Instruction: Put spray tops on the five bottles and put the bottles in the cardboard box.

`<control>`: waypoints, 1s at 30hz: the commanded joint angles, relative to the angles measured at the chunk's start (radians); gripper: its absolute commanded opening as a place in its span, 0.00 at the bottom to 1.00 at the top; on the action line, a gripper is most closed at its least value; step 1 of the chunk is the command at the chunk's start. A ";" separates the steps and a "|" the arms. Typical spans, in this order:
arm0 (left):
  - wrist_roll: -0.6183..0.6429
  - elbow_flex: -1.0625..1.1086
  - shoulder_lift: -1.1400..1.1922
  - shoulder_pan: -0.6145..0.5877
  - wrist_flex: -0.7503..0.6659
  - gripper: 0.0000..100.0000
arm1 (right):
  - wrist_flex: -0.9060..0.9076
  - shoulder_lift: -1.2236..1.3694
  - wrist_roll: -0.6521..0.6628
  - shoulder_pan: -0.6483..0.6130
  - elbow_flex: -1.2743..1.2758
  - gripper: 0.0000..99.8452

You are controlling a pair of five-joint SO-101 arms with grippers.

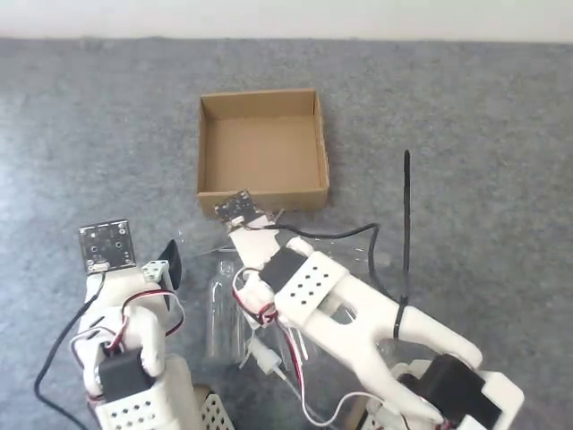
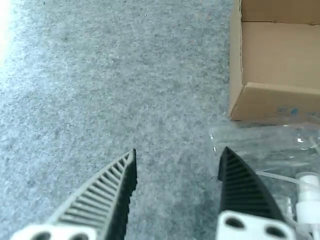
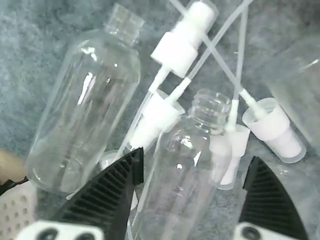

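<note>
The empty cardboard box (image 1: pixel 260 143) sits at the back middle of the table; one of its corners (image 2: pixel 275 60) shows in the left wrist view. Clear uncapped bottles (image 1: pixel 222 309) lie in a heap in front of it with loose white spray tops (image 1: pixel 264 356). My right gripper (image 3: pixel 196 157) hangs open over the heap, its fingers on either side of one lying bottle (image 3: pixel 182 175) without touching it. A second bottle (image 3: pixel 90 105) and spray tops (image 3: pixel 182 45) lie beside it. My left gripper (image 2: pixel 179 151) is open over bare carpet, left of a bottle (image 2: pixel 270 142).
Grey carpet (image 1: pixel 466 116) covers the table, with free room left and right of the box. A black cable (image 1: pixel 407 224) rises beside the right arm. Another spray top (image 2: pixel 307 195) lies near the left gripper's finger.
</note>
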 commanded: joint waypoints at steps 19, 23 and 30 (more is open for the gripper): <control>-0.009 -0.025 -0.017 -0.003 0.000 0.25 | -0.012 -0.004 -0.002 -0.010 -0.005 0.22; -0.009 -0.025 -0.017 -0.003 0.000 0.25 | 0.004 -0.004 -0.002 -0.010 -0.003 0.25; -0.009 -0.025 -0.017 -0.003 0.000 0.25 | 0.001 0.013 -0.003 -0.010 0.002 0.27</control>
